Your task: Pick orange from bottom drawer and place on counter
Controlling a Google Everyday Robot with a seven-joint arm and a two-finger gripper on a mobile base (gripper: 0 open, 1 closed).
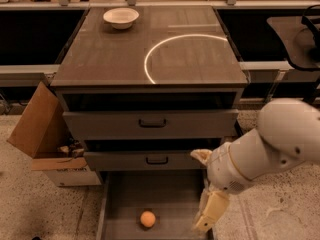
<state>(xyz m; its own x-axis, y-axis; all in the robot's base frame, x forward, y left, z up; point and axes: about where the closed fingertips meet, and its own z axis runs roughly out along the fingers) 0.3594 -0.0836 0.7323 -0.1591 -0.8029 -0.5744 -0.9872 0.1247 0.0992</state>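
Observation:
The orange [147,218] lies on the floor of the open bottom drawer [160,191], near its front and a little left of centre. My gripper [198,193] hangs over the drawer's right side, to the right of the orange and above it, not touching it. It is open and empty; one cream finger [211,213] points down, the other [200,155] points left beside the middle drawer. The counter [115,54] is the glossy dark cabinet top with a white arc reflection.
A white bowl [121,17] stands at the counter's back left. The two upper drawers [150,124] with black handles are pulled out a little above the bottom one. An open cardboard box [40,134] leans at the cabinet's left. My white arm [270,149] fills the right.

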